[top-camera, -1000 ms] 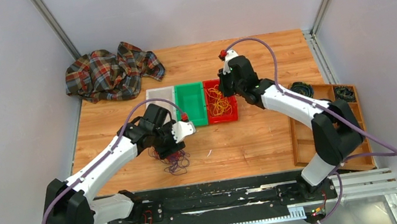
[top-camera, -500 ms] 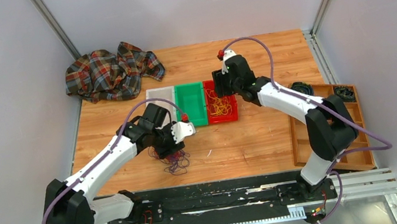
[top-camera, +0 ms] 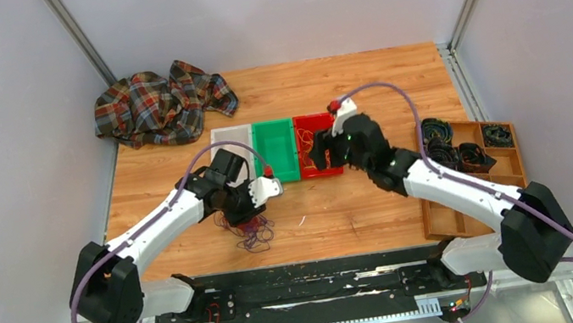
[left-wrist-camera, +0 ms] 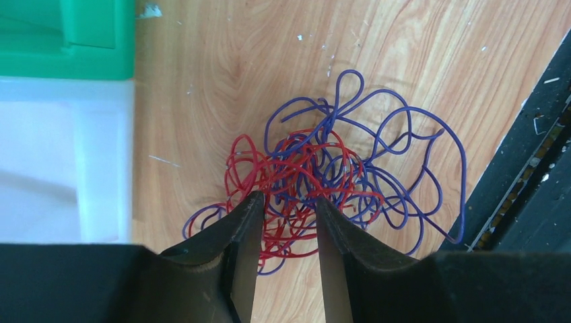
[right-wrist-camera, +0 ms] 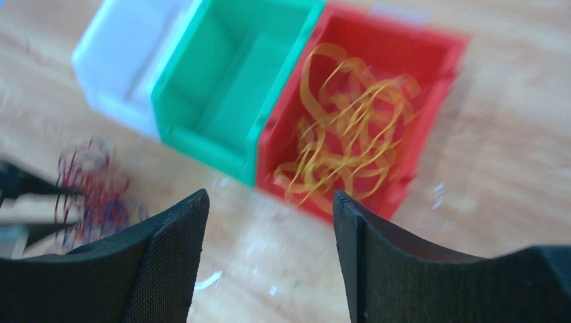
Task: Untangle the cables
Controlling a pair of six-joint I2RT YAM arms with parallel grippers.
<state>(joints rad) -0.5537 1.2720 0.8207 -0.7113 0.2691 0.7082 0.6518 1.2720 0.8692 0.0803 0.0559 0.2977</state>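
A tangle of thin red and blue-purple cables (left-wrist-camera: 323,168) lies on the wooden table near its front edge, small in the top view (top-camera: 253,233). My left gripper (left-wrist-camera: 286,202) hangs right over the tangle's far side, open by a narrow gap, with red strands lying between the fingertips. A loose yellow-orange cable (right-wrist-camera: 350,134) sits in the red bin (top-camera: 329,125). My right gripper (right-wrist-camera: 269,195) is open and empty, above the red bin in the top view.
A green bin (top-camera: 276,152) and a clear white bin (top-camera: 230,138) stand in a row left of the red one. A plaid cloth (top-camera: 159,103) lies at the back left. A wooden tray (top-camera: 474,176) with black coils (top-camera: 437,130) sits at the right. A black rail (left-wrist-camera: 532,155) borders the tangle.
My right gripper has opened and drawn back over the red bin toward the near side, leaving the yellow cable in the bin. My left jaws have narrowed over the tangle.
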